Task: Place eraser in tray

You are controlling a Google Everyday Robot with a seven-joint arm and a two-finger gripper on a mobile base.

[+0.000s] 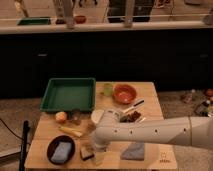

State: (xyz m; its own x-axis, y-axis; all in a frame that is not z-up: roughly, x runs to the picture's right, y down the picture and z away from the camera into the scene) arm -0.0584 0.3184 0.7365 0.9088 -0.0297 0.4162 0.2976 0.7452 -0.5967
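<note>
Neighbouring eraser (86, 150) (axis unclear): pincer (98, 156)

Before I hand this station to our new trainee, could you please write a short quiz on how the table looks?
1. True or false: the eraser already lies inside the green tray.
2. What lies in the black dish? A) a blue pad B) the eraser C) nothing
3. Fill in: the pincer is low over the front part of the table, close beside the ___.

Key: 1 false, it is on the table, well in front of the tray. 2 A. 3 eraser.
</note>
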